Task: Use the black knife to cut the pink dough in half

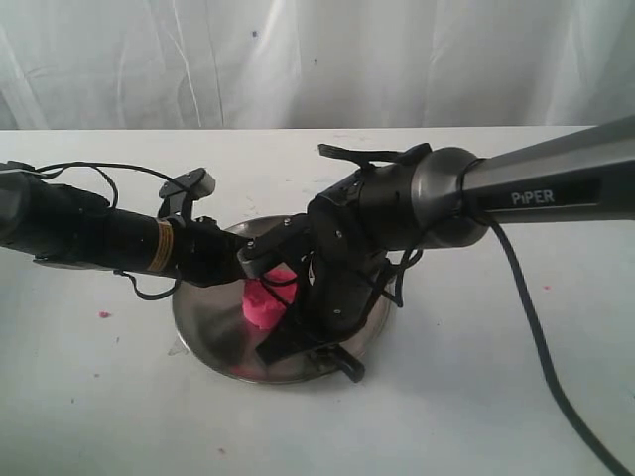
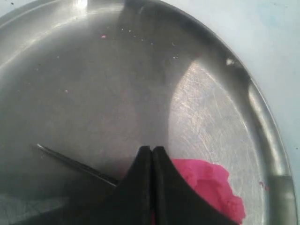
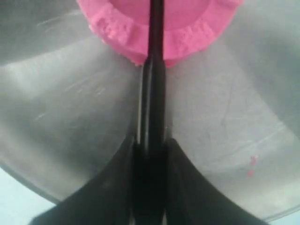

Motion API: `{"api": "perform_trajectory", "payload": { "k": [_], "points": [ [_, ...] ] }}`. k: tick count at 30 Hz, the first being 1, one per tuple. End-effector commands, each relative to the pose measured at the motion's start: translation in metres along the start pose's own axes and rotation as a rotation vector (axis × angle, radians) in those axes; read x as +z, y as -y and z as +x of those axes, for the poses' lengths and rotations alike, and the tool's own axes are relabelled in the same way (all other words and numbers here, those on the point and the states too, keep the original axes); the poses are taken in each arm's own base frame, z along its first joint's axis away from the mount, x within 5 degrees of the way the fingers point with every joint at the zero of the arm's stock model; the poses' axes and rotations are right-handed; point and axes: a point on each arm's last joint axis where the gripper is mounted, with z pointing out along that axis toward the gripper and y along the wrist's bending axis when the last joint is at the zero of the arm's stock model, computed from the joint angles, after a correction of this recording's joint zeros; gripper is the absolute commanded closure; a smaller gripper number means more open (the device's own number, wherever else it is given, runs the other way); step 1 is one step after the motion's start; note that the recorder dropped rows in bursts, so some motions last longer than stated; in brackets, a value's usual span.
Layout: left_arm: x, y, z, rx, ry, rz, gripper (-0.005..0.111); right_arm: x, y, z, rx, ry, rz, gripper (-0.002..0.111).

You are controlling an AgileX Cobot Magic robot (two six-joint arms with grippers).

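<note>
The pink dough [image 1: 263,303] lies on the steel plate [image 1: 206,319]. My right gripper [image 3: 151,143] is shut on the black knife [image 3: 153,89], which runs straight out from the jaws. Its blade lies across the middle of the dough [image 3: 187,23]. In the exterior view the right gripper [image 1: 290,342] points down at the plate's near side, right beside the dough. My left gripper [image 2: 152,150] is shut, its fingertips pressed together right next to the dough [image 2: 213,183]. A thin black blade [image 2: 75,164] sticks out past its fingers over the plate [image 2: 93,70].
Small pink crumbs lie on the white table [image 1: 102,314] and on the plate [image 3: 253,160]. A black cable [image 1: 541,337] trails from the right arm across the table. A white curtain hangs behind the table.
</note>
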Motion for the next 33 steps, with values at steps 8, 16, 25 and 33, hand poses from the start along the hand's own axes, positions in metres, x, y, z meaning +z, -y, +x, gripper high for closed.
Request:
{"api": "perform_trajectory", "payload": {
  "k": [8,16,25,33],
  "points": [
    [0.001,0.007,-0.008,0.041,0.006,0.037,0.107,-0.01,0.006,0.009,-0.049,-0.09,0.051,0.108],
    [0.001,0.015,-0.021,0.072,0.015,0.071,0.107,-0.011,0.006,0.012,-0.048,-0.117,0.053,0.108],
    [-0.009,0.003,-0.032,0.033,0.042,0.055,0.107,-0.011,0.006,0.011,-0.037,-0.11,0.056,0.108],
    [-0.037,0.011,-0.05,0.091,0.1,0.077,0.107,-0.01,0.009,0.009,0.007,-0.086,0.084,0.108]
  ]
}}
